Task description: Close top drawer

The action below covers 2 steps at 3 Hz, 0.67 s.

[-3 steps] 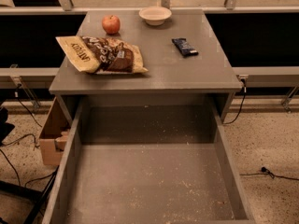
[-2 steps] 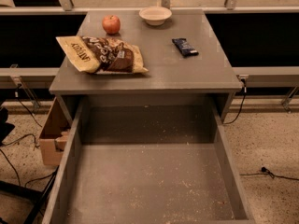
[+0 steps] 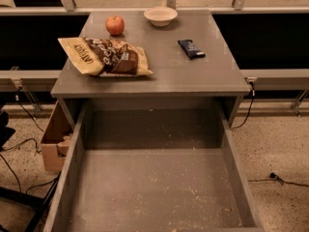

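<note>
The top drawer (image 3: 231,178) is pulled far out from under the grey cabinet top (image 3: 159,76). It fills the lower half of the camera view. Its grey inside floor (image 3: 154,187) is bare and speckled with pale crumbs. Its front panel and handle are below the bottom edge of the view and hidden. The gripper is not in view.
On the cabinet top lie a snack bag (image 3: 104,56), a red apple (image 3: 115,25), a pale bowl (image 3: 161,16) and a dark wrapped bar (image 3: 191,48). A cardboard box (image 3: 54,139) stands on the floor left of the drawer. Cables (image 3: 270,178) lie on the speckled floor at both sides.
</note>
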Motion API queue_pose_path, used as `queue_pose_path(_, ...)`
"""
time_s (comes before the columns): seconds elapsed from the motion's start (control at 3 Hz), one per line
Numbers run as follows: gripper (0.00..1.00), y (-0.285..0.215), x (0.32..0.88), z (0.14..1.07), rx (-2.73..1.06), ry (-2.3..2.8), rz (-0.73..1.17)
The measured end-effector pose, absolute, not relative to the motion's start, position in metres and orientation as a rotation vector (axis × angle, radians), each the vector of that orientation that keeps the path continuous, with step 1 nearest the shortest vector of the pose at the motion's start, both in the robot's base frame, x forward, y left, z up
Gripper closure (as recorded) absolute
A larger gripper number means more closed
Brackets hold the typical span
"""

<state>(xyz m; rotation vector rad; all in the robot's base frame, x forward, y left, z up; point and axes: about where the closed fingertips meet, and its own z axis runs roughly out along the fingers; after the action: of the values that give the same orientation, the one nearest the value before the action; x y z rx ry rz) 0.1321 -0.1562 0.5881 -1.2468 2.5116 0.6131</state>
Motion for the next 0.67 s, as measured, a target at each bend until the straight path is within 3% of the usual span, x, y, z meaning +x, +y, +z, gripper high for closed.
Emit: queue_pose_path(0.67,1.0,-0.116,0.177,0.536,-1.309,2.389,0.728)
